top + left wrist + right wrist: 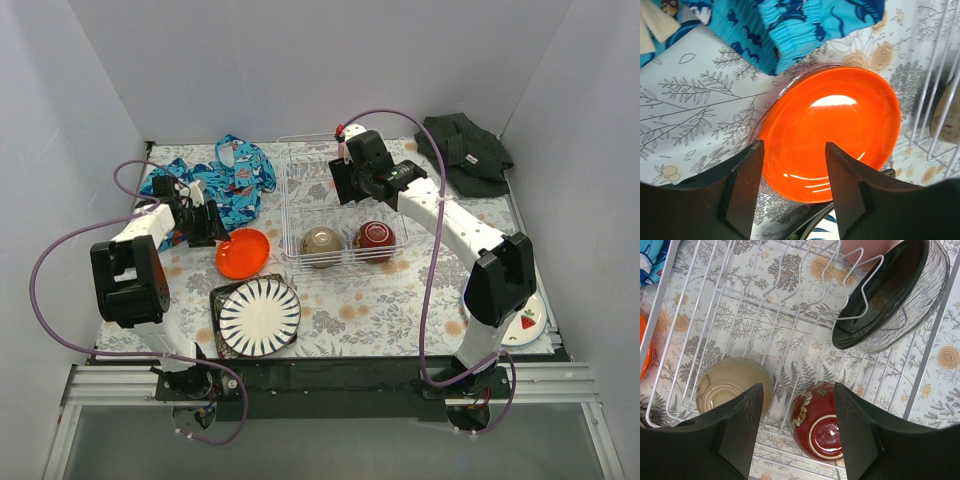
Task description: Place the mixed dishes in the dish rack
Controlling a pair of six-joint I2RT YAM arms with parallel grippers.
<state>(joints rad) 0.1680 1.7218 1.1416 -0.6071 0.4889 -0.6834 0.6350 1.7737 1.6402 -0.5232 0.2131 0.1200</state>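
Top view: dish rack (290,215) at upper centre of the counter (400,300), with cream bowl (322,242) and dark red bowl (376,237) inside along its lower edge. Orange plate (243,252) lies outside, just left. Left gripper (205,225) sits beside the plate, right gripper (350,180) over the rack. Left wrist view: jaws partly parted, holding nothing, poised over the plate's lower edge. Blue patterned cloth (790,30) reaches the upper rim, so a lift may drag it, and the glossy shallow rim may slip. Right wrist view: jaws wide, empty. Black dish (890,295) leans tilted on a wire prong at upper right, and a nudge could topple it.
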